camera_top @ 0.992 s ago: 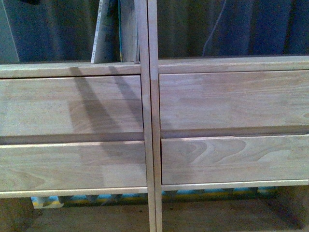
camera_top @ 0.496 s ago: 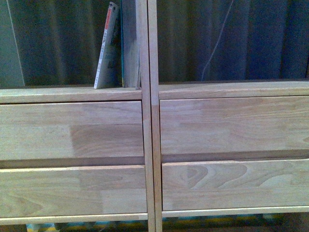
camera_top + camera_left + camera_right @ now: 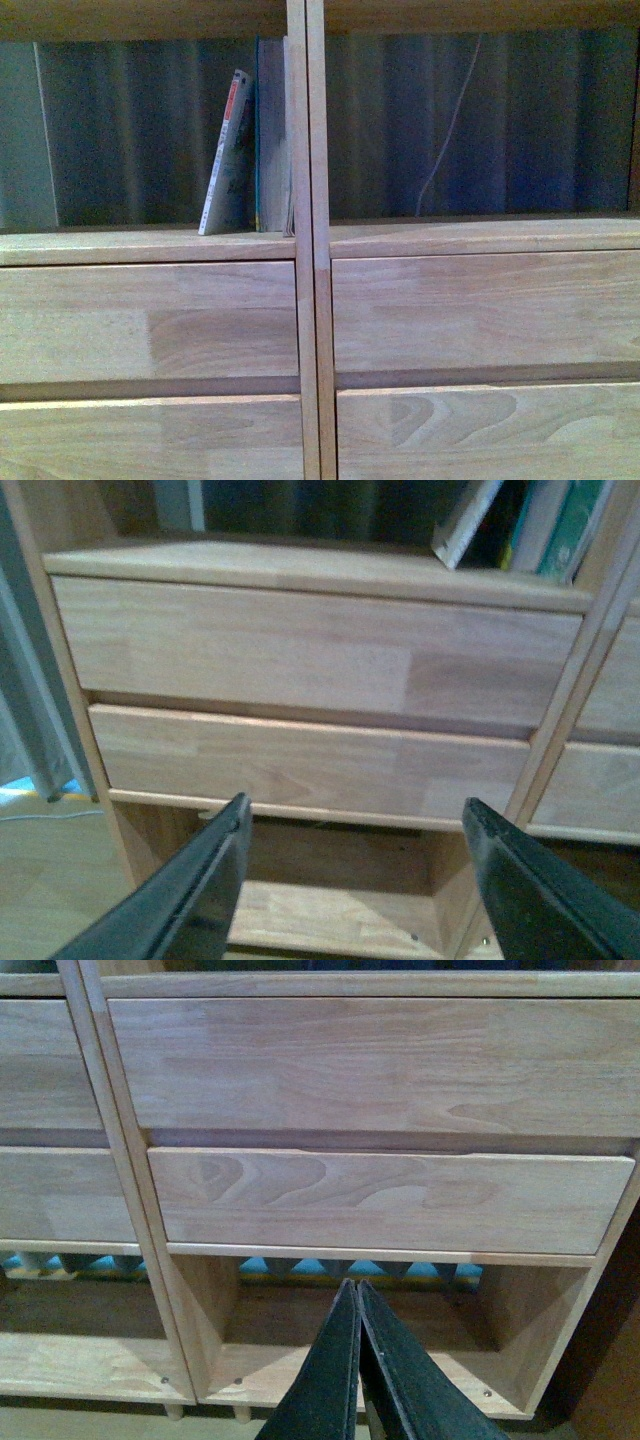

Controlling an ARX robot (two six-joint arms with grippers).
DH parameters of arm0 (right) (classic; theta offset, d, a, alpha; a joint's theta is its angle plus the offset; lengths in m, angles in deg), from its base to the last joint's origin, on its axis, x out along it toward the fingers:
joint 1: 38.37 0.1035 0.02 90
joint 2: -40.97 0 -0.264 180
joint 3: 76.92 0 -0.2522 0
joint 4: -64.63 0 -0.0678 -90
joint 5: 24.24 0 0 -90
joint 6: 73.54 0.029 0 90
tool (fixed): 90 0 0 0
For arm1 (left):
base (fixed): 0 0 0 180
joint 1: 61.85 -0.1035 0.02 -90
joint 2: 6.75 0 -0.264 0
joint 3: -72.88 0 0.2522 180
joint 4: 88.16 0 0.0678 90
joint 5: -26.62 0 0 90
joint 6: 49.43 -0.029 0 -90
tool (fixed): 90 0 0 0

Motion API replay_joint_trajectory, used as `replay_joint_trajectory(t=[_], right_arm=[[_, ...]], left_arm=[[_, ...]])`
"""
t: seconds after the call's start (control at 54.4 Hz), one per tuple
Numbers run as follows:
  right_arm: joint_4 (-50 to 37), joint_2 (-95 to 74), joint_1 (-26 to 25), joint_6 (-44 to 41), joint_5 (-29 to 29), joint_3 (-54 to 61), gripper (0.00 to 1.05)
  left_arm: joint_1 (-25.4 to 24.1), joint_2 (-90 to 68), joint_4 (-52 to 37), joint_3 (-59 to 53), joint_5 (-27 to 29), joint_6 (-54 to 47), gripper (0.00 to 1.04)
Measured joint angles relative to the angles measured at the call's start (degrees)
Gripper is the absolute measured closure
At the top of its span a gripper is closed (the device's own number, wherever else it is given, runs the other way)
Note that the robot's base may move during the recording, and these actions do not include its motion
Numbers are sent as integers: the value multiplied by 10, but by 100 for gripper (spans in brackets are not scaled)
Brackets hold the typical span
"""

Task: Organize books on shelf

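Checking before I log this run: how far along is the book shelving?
Looks mostly done. Both books sit in the shelf's left open compartment: the thicker book upright against the centre divider, the thin softcover leaning toward it. Nothing in hand: the left gripper is open and empty, the right gripper shut on nothing. Possibly left: straightening the tilted softcover.

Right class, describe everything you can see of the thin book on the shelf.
The thin book is a pale softcover with a red-and-white printed spine. It stands in the left open compartment of the shelf, above the drawers, tilted with its top leaning right toward the thicker teal-edged book by the centre post. Nothing grips it.
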Motion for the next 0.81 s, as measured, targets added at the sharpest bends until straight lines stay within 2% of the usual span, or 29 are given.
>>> replay_joint_trajectory(t=[0.055,0.11,0.147,0.202,0.331,0.808], right_arm=[[0,0,0,0,0,0,102],[0,0,0,0,0,0,102],[0,0,0,0,0,0,102],[0,0,0,0,0,0,102],[0,0,0,0,0,0,102],[0,0,0,0,0,0,102]], left_arm=[[14,9,-1,-16,17,-5,55],[56,22,-2,-30,76,-8,66],[79,28,-5,-35,94,-8,71],[102,37,-9,-44,96,-10,82],[106,50,-15,-66,104,-11,102],[108,87,-28,-115,104,-13,102]])
